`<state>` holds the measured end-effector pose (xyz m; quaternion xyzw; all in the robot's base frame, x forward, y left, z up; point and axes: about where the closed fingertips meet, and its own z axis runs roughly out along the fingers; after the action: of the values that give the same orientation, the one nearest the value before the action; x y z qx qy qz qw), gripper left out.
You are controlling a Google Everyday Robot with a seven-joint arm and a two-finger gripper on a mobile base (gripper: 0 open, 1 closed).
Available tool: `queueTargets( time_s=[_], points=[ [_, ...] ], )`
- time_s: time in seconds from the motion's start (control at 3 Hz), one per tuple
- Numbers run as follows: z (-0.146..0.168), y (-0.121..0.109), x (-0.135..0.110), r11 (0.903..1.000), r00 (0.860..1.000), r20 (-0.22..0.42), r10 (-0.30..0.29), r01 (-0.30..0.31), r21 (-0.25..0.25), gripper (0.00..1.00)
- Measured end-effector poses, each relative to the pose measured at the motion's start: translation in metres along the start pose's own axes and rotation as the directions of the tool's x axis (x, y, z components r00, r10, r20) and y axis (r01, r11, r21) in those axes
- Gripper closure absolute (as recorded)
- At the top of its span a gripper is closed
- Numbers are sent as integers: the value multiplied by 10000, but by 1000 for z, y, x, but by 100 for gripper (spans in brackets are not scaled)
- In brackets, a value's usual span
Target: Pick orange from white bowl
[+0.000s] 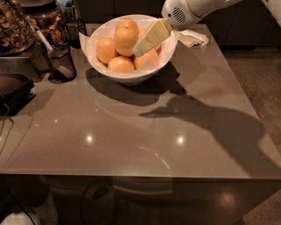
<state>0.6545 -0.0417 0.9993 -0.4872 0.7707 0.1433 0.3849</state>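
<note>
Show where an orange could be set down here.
Bare: front half of table, before the white bowl, and right side below the cloth. Crowded: back left around the dark cup. The gripper is over the bowl, by the orange.
</note>
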Motion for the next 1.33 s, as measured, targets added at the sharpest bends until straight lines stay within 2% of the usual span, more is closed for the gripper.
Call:
queueTargets(
  time_s=[0.33, 1.0, 1.33],
  points=[
    [13, -9, -11, 9997, 9990, 368, 237, -238, 13, 0],
    [36, -16, -30, 9995, 9974, 716, 109, -87, -305, 34],
    [44, -19, -32, 9993, 9972, 741, 67, -40, -373, 30]
  ],
)
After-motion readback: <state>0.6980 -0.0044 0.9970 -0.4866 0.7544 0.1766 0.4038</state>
